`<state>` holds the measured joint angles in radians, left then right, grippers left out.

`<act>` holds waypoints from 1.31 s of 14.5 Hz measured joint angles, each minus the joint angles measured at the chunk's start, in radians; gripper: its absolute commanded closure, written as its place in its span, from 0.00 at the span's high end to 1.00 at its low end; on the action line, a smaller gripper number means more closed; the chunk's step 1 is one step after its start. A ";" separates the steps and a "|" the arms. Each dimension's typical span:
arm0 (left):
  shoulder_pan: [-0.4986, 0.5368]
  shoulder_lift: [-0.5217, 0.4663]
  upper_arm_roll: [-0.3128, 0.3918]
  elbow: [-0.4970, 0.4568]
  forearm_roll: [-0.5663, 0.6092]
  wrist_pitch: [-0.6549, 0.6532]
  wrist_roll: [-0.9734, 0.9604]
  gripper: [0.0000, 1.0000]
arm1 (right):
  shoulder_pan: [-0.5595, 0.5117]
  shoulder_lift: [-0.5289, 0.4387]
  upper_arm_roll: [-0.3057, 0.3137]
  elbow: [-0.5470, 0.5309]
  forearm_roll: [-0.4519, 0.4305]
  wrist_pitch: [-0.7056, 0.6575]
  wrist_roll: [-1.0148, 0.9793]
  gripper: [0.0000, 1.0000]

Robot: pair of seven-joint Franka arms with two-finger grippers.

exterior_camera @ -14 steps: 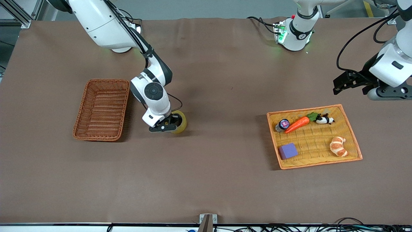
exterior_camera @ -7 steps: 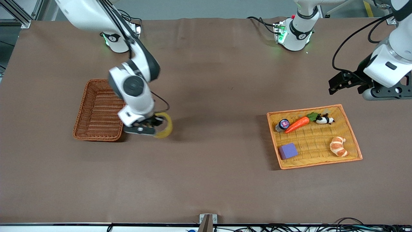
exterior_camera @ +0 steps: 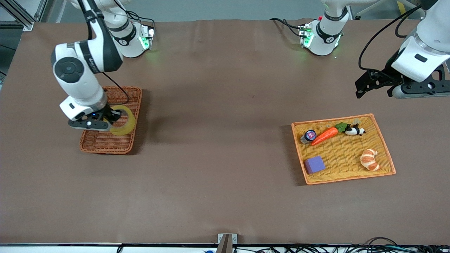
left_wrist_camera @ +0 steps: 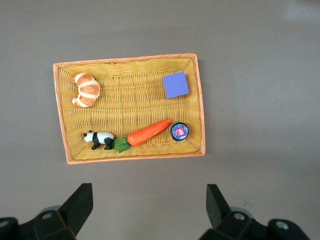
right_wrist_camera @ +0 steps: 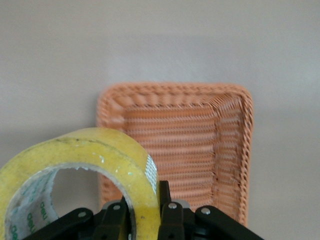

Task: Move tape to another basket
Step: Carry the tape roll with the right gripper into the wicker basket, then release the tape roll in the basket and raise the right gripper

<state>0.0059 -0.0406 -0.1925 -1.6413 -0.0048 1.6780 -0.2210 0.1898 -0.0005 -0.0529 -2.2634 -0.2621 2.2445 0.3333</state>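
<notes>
My right gripper (exterior_camera: 109,118) is shut on the wall of the yellowish tape roll (exterior_camera: 126,122) and holds it in the air over the reddish-brown wicker basket (exterior_camera: 124,95). In the right wrist view the tape (right_wrist_camera: 95,155) is pinched between my fingers (right_wrist_camera: 165,195), with the basket (right_wrist_camera: 235,145) below. My left gripper (exterior_camera: 373,88) is open and empty, high above the table near the yellow tray; its fingertips (left_wrist_camera: 80,200) show in the left wrist view.
A flat yellow tray with an orange rim (exterior_camera: 385,147) at the left arm's end holds a carrot (exterior_camera: 324,135), a croissant (exterior_camera: 370,159), a purple block (exterior_camera: 314,164), a toy panda (exterior_camera: 354,130) and a small round tin (exterior_camera: 309,135).
My right gripper has carried the tape from the table beside the basket to over the basket and lifted it. The left arm has shifted slightly.
</notes>
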 measured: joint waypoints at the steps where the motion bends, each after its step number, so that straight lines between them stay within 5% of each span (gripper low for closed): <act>1: 0.001 0.004 0.001 0.002 0.000 0.002 0.001 1.00 | -0.001 -0.012 -0.035 -0.061 0.000 0.061 -0.020 0.00; 6: 0.002 0.008 0.006 0.007 0.000 0.003 0.002 1.00 | -0.001 -0.016 -0.134 -0.318 -0.001 0.380 -0.066 0.01; 12: -0.054 0.007 0.092 0.009 0.000 -0.022 0.045 1.00 | -0.002 0.057 -0.210 -0.373 -0.022 0.545 -0.133 0.08; 13: -0.062 0.007 0.100 0.009 0.000 -0.031 0.045 1.00 | -0.004 0.085 -0.226 -0.376 -0.023 0.577 -0.155 0.15; 16: -0.075 0.007 0.116 0.009 0.000 -0.045 0.045 1.00 | -0.005 0.130 -0.237 -0.376 -0.025 0.609 -0.172 0.98; 19: -0.083 0.007 0.141 0.008 0.000 -0.048 0.045 1.00 | -0.005 0.121 -0.238 -0.361 -0.025 0.615 -0.172 1.00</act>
<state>-0.0769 -0.0334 -0.0517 -1.6329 -0.0048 1.6304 -0.1758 0.1847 0.1208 -0.2906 -2.6240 -0.2871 2.8592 0.1615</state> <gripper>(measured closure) 0.000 0.423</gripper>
